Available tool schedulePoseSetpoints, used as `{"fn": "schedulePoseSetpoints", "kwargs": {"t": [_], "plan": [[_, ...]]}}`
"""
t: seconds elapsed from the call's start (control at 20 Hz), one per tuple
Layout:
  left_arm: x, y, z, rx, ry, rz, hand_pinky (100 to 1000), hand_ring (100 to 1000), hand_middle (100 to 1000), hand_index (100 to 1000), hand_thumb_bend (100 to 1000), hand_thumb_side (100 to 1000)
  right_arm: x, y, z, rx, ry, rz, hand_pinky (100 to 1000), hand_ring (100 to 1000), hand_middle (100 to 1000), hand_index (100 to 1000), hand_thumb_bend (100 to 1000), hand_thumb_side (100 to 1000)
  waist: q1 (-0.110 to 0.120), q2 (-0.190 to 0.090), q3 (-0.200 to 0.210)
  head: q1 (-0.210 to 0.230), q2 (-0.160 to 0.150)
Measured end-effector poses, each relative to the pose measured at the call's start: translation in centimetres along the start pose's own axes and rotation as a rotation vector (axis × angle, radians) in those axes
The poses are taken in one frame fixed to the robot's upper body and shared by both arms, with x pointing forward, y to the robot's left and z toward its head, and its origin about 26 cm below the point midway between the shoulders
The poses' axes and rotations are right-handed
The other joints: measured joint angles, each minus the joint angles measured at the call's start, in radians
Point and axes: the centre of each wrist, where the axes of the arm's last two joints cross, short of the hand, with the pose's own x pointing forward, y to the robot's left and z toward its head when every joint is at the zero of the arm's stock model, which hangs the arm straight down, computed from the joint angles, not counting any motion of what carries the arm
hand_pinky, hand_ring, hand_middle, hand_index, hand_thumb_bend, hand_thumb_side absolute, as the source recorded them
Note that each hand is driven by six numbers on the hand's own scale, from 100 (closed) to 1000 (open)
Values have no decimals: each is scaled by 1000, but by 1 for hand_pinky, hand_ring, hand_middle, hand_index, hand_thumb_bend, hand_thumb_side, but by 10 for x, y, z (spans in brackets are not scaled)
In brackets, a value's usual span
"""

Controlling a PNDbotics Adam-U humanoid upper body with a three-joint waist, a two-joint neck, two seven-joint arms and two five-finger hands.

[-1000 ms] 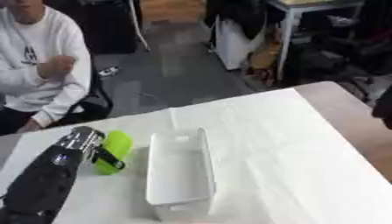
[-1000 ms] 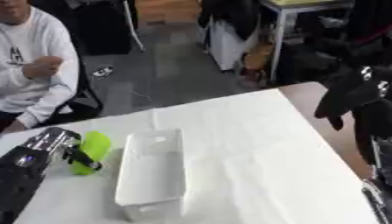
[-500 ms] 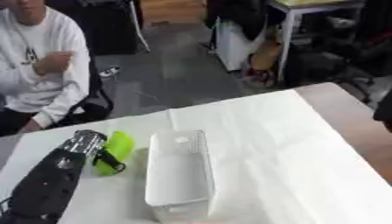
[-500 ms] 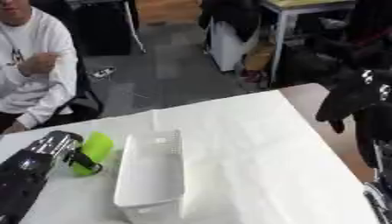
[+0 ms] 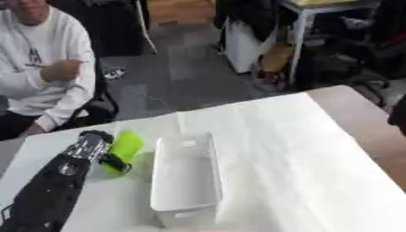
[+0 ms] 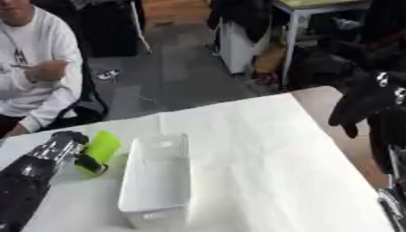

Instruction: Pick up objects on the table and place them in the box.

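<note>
**A:** Start at the left hand (image 5: 101, 156). What does it have?

**B:** Its fingers are wrapped around a flat lime-green piece (image 5: 123, 147), perhaps a lid or small plate, just to the left of the white box (image 5: 186, 181). I can't tell whether the piece is clear of the table (image 5: 301, 154) or resting on it.

**A:** So what could spoil the drop?

**B:** The near wall of the box, I'd say. The piece sits close beside the box's left rim, roughly level with its upper half. If the hand swings across without enough height, the piece or the fingers may catch that rim and shove the box along the white cloth, or tip it, since it looks light and empty.

**A:** And the grasp itself?

**B:** The piece leans, its top tilted away from the arm. Much of it sticks out beyond the fingers, so it might pivot or slide out during the carry.

**A:** The other hand?

**B:** The right hand (image 6: 361, 102) hangs off the table's right edge, well apart from the box, fingers drooping relaxed and holding nothing. No threat there unless it moves in.

**A:** Anything else?

**B:** The box is narrow; releasing the piece crosswise could leave it perched on the rims.
</note>
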Motion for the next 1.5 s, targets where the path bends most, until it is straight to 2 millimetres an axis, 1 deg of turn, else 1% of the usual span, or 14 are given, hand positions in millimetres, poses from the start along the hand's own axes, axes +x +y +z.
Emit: {"fn": "schedulePoseSetpoints", "kwargs": {"t": [0.1, 0.25, 0.55, 0.65, 0.7, 0.85, 1.1, 1.3, 1.5], "plan": [[-3, 9, 2, 55, -3, -2, 100, 186, 138, 117, 127, 805, 0, 1, 0, 2, 1, -2, 100, 382, 437, 520, 100, 707, 0, -3, 3, 2, 0], [-7, 26, 7, 185, -42, -10, 100, 174, 139, 118, 133, 819, 0, 1, 3, 4, 10, -4, 100, 382, 437, 520, 100, 709, 0, -5, 6, 3, 0], [4, 59, 28, 515, -323, -76, 100, 172, 123, 111, 143, 830, 0, 1, 3, 7, 10, -4, 100, 382, 437, 520, 100, 709, 0, -5, 11, 7, 0], [8, 65, 34, 578, -413, -109, 100, 123, 100, 106, 145, 833, 0, 1, 3, 9, 9, -3, 100, 382, 437, 520, 100, 708, 0, -5, 11, 7, -1], [10, 67, 36, 596, -448, -123, 100, 100, 100, 102, 147, 835, 0, 1, 3, 9, 9, -4, 100, 382, 437, 520, 100, 708, 0, -5, 11, 7, -1], [13, 68, 40, 615, -520, -149, 100, 100, 100, 101, 156, 840, 0, 1, 3, 9, 9, -3, 100, 383, 438, 521, 100, 709, 1, -6, 11, 7, -1], [13, 68, 42, 593, -599, -139, 100, 100, 100, 100, 164, 844, 0, 1, 3, 11, 10, -4, 100, 383, 438, 521, 100, 707, 2, -7, 11, 7, -1], [17, 65, 44, 585, -670, -135, 100, 100, 100, 100, 168, 847, 0, 1, 3, 11, 10, -3, 100, 383, 438, 521, 100, 707, 4, -7, 11, 7, -1], [16, 63, 47, 593, -724, -140, 100, 100, 100, 100, 169, 847, 0, 1, 3, 12, 10, -3, 100, 383, 438, 521, 100, 707, 5, -7, 11, 7, -1]]}}
